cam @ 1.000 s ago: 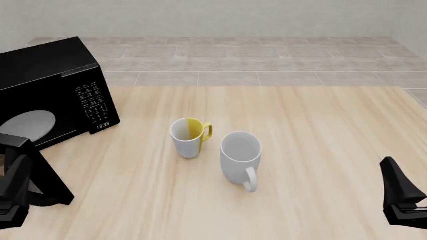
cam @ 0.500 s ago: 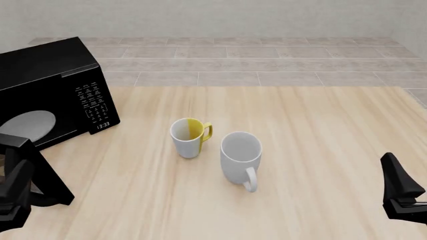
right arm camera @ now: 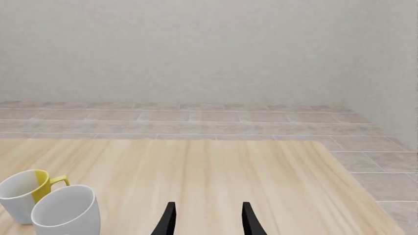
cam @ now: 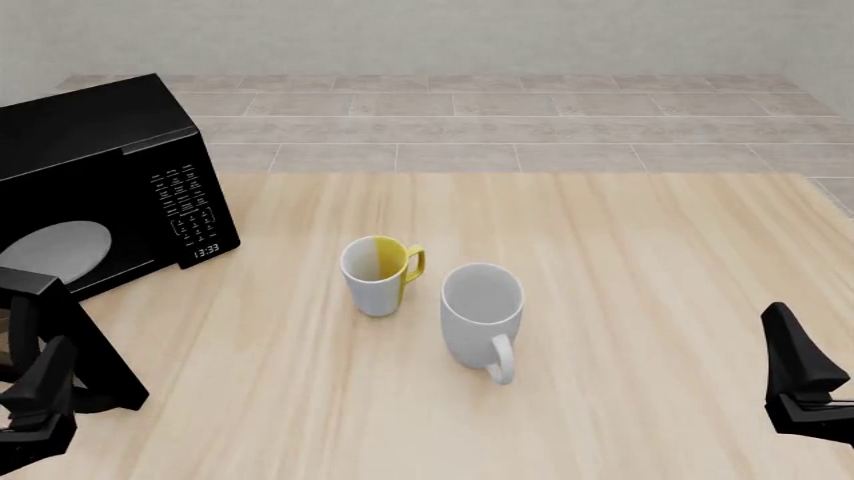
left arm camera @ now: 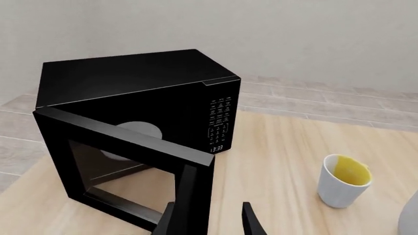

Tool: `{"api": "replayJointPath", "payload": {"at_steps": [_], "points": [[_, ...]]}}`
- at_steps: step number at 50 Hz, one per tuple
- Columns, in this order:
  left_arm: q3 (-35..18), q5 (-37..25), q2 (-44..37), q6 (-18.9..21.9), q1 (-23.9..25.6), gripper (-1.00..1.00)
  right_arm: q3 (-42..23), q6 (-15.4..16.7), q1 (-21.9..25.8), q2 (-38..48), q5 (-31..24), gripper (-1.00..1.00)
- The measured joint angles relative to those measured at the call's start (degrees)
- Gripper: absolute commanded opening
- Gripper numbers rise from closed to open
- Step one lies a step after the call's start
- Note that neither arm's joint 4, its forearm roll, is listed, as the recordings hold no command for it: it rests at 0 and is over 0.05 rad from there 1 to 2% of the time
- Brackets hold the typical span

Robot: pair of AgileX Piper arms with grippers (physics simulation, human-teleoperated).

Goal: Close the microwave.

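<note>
The microwave (cam: 107, 170) is a glossy black box at the table's far left, keypad and clock facing the mugs. Its door (cam: 100, 360) stands swung wide open toward the near edge. In the left wrist view the microwave (left arm camera: 130, 83) shows its open cavity, and the door's (left arm camera: 124, 161) free edge rises just ahead of my left gripper (left arm camera: 209, 223), roughly in line with the gap between the open fingers. My left gripper (cam: 40, 405) sits low at the near left, beside the door. My right gripper (cam: 801, 390) is open at the near right, holding nothing (right arm camera: 207, 223).
A yellow-and-white mug (cam: 380, 275) and a larger white mug (cam: 481, 315) stand mid-table, right of the microwave. Both mugs show in the right wrist view, yellow (right arm camera: 23, 196) and white (right arm camera: 65, 213). A tiled floor lies beyond the table's far edge.
My left gripper has sunk lower and drawn back toward the near edge beside the open door. The right gripper, the door and the mugs have hardly moved.
</note>
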State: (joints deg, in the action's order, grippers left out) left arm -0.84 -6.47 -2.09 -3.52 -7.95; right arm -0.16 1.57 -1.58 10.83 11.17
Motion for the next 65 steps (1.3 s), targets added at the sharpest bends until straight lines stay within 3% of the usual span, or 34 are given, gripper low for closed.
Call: {"api": "replayJointPath", "payload": {"at_steps": [15, 48, 65], "points": [[0.4, 10.2, -10.9, 1.5, -2.0, 1.0, 0.0, 0.2, 0.2, 1.0, 0.8, 1.0], [0.5, 42.6, -45.6, 2.0, -1.9, 1.0, 0.0, 0.4, 0.6, 2.1, 1.7, 1.0], [-0.5, 51.3, -54.5, 1.1, -2.8, 1.0, -0.1, 0.5, 0.5, 1.5, 1.1, 1.0]]}}
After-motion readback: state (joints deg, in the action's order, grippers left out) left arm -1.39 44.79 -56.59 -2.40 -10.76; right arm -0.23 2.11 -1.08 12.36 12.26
